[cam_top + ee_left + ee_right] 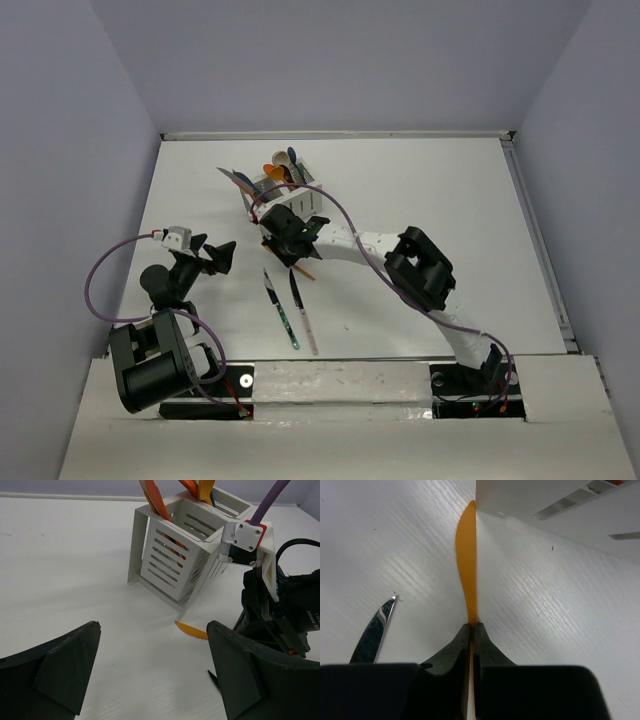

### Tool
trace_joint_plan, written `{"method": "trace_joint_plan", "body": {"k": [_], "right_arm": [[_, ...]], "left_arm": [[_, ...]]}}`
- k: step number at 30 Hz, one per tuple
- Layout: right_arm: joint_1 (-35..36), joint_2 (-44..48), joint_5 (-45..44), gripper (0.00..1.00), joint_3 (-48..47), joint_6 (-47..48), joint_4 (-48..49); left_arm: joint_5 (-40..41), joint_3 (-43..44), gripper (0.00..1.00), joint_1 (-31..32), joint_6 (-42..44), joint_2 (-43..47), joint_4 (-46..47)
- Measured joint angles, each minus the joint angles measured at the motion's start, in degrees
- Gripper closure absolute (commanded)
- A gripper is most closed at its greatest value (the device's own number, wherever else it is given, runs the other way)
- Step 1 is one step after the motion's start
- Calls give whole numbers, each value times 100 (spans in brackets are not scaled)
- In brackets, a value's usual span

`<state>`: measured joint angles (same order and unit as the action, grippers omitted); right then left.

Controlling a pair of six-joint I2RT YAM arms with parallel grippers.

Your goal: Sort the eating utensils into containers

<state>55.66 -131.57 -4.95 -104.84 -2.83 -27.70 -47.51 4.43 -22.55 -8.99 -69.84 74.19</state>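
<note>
**Item 1, nearest lens (R wrist view):** R pincer (471,630), jaws narrowed to a slit and clamped on the handle end of the orange knife (466,555). Blade serrated. It ran straight out from the fingertips, w/ its long axis in line w/ the pincer.

**Location of knife:** low at the table (420,190), just near of the caddy (290,195). Tip was at the caddy's bottom corner; touching or just short, couldn't tell. Handle end pointed near-right, blade end far-left toward the caddy.

**Key relation:** the caddy lay directly beyond the blade tip, so the knife was aimed at the wall, not the openings. Judged that the next move needed a lift, and prob. a tilt, to clear the rim before dropping in. R arm was on the job and much the nearer.

**Item 2:** caddy, white, slotted, two compartments. Stowed utensils (283,165) in orange and blue stood out of the top.

**Item 3:** teal-handled knife (281,310) and pink-handled knife (303,315), both dark-bladed. They lay side by side on the table near of the R pincer, long axes approx. near-far, unsorted.

**Item 4:** L pincer (215,255), jaws spread wide, holding nothing. It sat left of the caddy and apart from it, facing it.

**Status est.:** most pcs sorted; one in hand, two left.
</note>
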Motion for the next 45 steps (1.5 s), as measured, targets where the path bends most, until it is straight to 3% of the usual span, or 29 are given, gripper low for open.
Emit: {"method": "trace_joint_plan", "body": {"k": [9,19,30,35,38,41,45], "right_arm": [[85,286,-619,100,557,-212,356],[116,1751,-1132,100,2586,-144,789],[105,2330,-1432,100,3036,-96,1403],[107,2826,-1434,100,3676,28,2033],[111,3567,-1464,100,4142,247,2706],[111,4011,-1578,100,4175,472,3530],[114,4004,-1816,100,3849,802,4658]], "left_arm": [[22,0,1,4,31,0,0],[63,0,1,9,72,28,-2],[116,0,2,11,120,28,-2],[-39,11,6,33,142,155,-61],[-402,304,7,116,264,601,-422],[-614,988,6,400,682,1274,-1513],[-863,1788,7,874,1095,2092,-2726]]}}
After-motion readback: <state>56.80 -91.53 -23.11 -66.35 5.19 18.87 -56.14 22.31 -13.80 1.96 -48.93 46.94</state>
